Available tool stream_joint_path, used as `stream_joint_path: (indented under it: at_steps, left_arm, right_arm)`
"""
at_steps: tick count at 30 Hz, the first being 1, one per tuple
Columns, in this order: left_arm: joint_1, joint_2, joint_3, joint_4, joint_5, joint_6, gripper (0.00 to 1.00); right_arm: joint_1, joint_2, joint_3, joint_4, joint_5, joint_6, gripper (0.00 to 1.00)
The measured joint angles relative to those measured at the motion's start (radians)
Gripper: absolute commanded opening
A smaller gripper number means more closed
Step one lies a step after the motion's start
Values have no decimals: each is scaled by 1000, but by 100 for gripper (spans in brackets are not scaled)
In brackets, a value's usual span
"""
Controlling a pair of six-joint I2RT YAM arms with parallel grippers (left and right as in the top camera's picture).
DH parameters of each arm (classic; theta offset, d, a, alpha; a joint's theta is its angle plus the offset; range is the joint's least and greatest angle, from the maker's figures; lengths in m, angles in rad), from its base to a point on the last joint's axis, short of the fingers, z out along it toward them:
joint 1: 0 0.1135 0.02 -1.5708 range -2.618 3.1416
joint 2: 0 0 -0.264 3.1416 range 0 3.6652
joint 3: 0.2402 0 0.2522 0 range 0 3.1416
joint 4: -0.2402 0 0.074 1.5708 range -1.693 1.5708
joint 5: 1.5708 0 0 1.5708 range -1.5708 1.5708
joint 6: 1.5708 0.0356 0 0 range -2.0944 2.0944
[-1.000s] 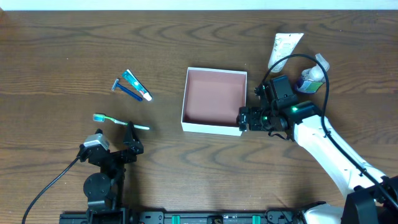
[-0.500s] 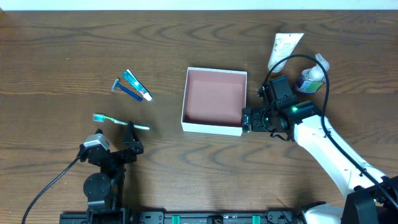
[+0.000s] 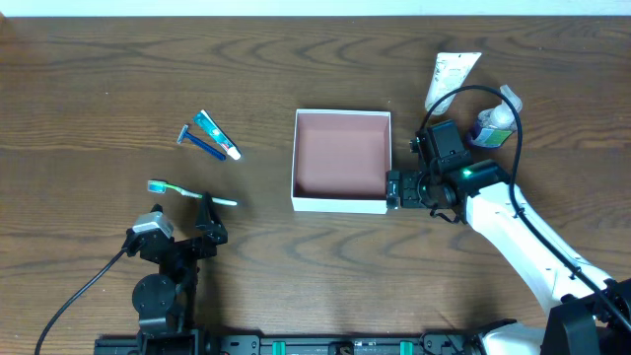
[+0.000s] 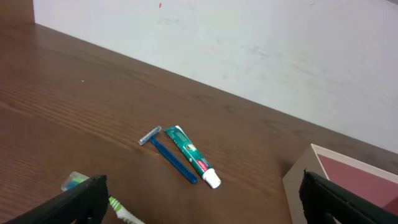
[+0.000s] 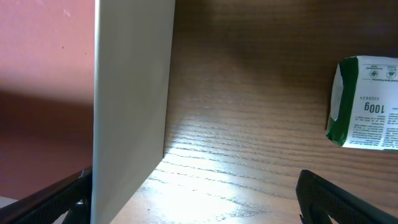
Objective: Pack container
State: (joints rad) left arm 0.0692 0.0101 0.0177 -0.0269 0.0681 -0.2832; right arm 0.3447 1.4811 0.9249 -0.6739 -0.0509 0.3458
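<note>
**Right gripper stands over the wall of the box**

Closest to the robot, the left gripper [image 4: 202, 186] hangs low over the brown table [image 3: 89, 79]. Its two fingers are spread far apart and hold nothing. Just past it lies a toothbrush [image 3: 192, 193] with a green head.

On the other side, the right gripper [image 5: 194, 180] is at the box [image 3: 335, 204], near its front right corner. Its fingers are spread wide too. The thin white right wall of the box stands up between them. One finger is over the pink floor inside, and the other is outside over the wood. The wall is close to the inside finger, but I cannot tell if they touch.

The box sits flat in the middle of the table, open at the top. Only its dusty pink floor shows inside. All the small things lie out on the table.

Farther back on the left, a blue razor [image 3: 200, 144] and a small toothpaste [image 3: 216, 135] lie side by side, well apart from the box.

Far back on the right stands a little bottle [image 3: 493, 125]. Past it, near the far edge, lies a white and green tube [image 3: 452, 77].
</note>
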Motion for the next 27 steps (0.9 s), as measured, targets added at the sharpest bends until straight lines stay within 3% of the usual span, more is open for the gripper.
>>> stream_joint_path:
  at_steps: [27]
  left_arm:
    - [0,0,0,0,0,0,98]
  right_arm:
    - [0,1,31,-16,7,-105,99]
